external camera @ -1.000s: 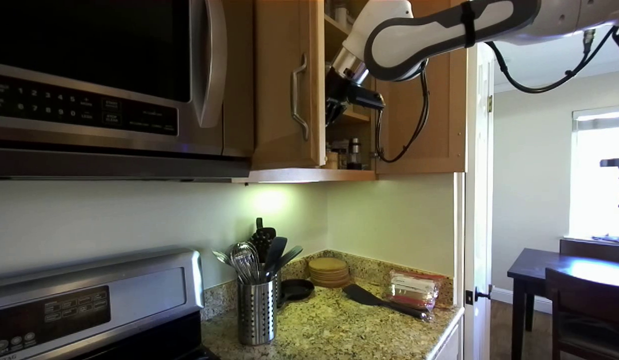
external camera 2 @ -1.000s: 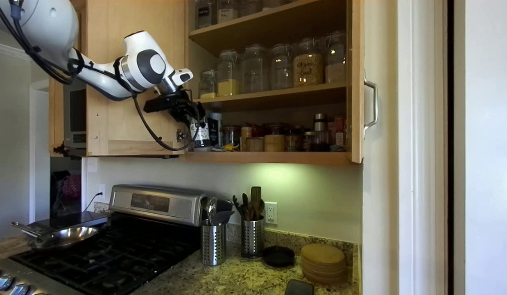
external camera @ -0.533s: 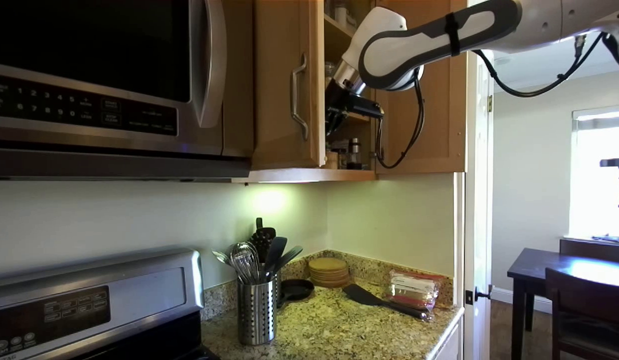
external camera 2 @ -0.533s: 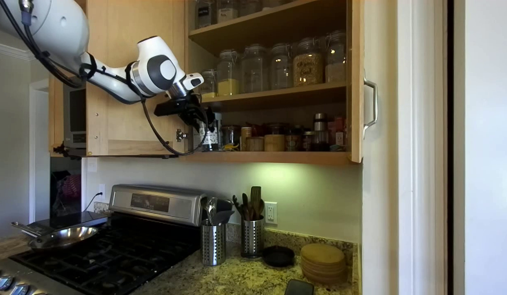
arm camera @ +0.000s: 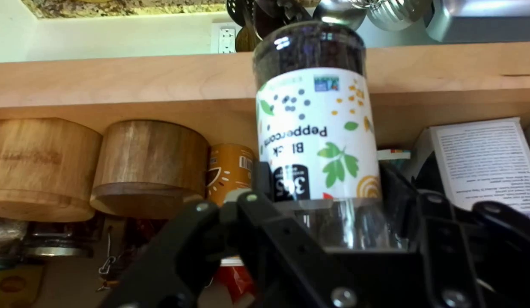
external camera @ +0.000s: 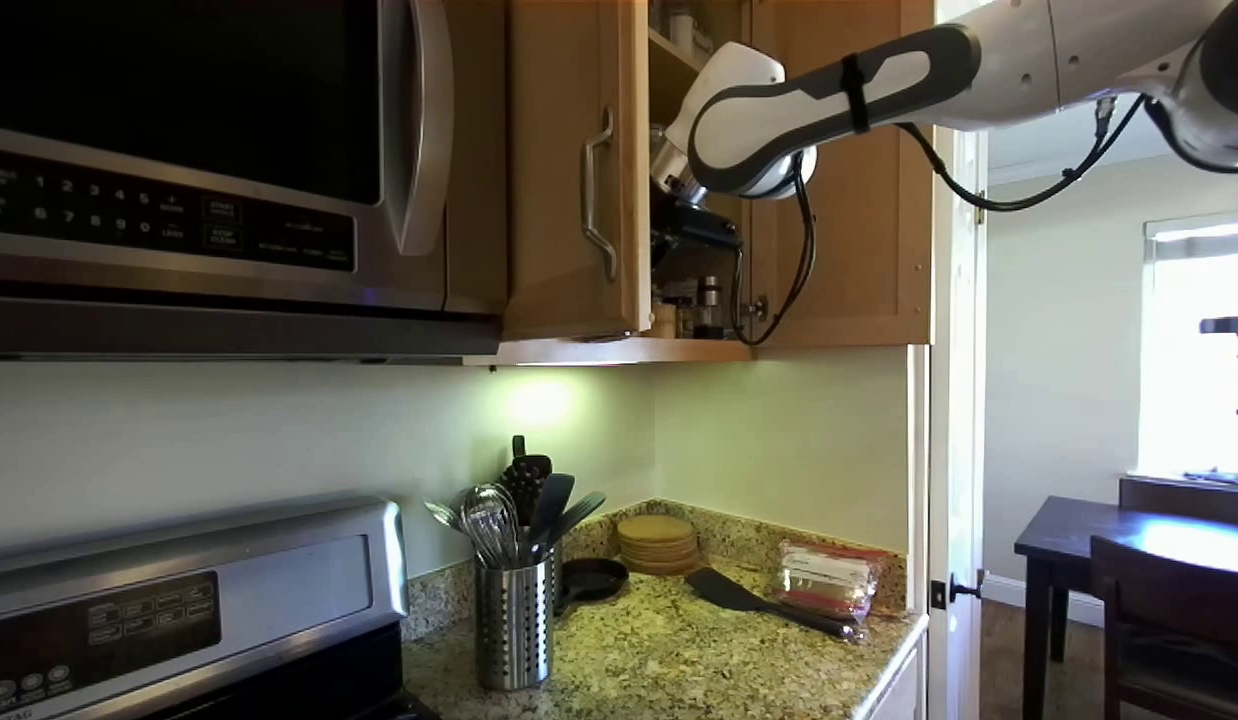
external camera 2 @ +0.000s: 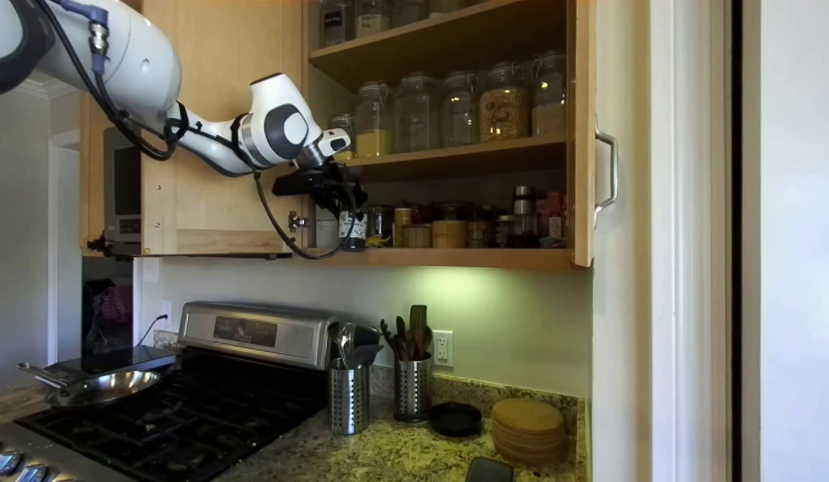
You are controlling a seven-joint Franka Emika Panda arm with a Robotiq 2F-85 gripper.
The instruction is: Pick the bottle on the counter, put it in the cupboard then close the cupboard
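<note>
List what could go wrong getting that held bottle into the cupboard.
The bottle might catch its base on the shelf's front edge, which it overlaps in the wrist view.
Moving deeper, it could bump the orange container or the box flanking it there.
The looped cable may snag on the door hinge nearby.

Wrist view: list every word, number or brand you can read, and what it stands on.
"Peppercorn", upside down: label of the peppercorn bottle.
"Bl ck", one letter washed out, probably "Black": same label.
"365", slightly blurred: black badge on that label.
Too small or blurred to read: the label's blue patch, print on the white box and orange canister, dark mark on the leftmost wooden canister.
</note>
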